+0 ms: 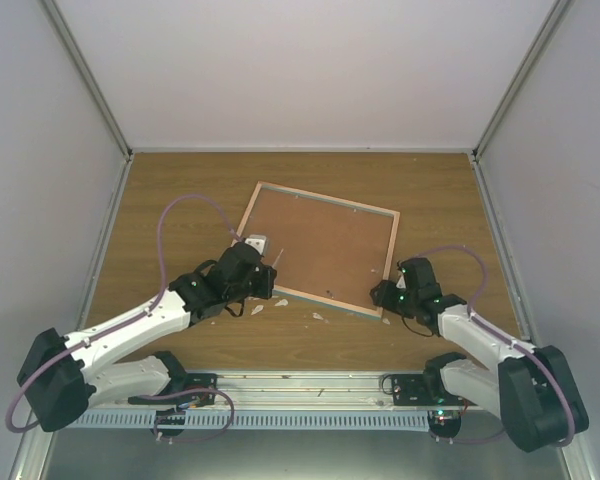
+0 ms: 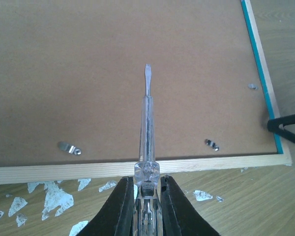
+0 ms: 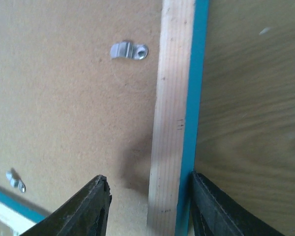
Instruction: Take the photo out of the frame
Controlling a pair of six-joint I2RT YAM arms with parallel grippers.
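Observation:
The frame (image 1: 320,245) lies face down on the table, brown fibreboard back up, with pale wood edging and a turquoise outer edge. The photo is hidden under the back panel. My left gripper (image 1: 263,272) is at the frame's near-left edge, shut on a clear-handled screwdriver (image 2: 147,132) whose flat tip points over the panel (image 2: 113,73). My right gripper (image 1: 385,296) is open and straddles the frame's right rail (image 3: 174,98) near the near-right corner. One jaw is over the panel and the other is against the turquoise edge. Small metal clips (image 2: 69,147) (image 3: 130,50) sit along the panel's border.
White scraps (image 2: 51,196) lie on the wood table (image 1: 180,200) by the frame's near edge. Grey enclosure walls (image 1: 40,180) stand on the left, right and back. A metal rail (image 1: 310,385) runs along the near edge between the arm bases.

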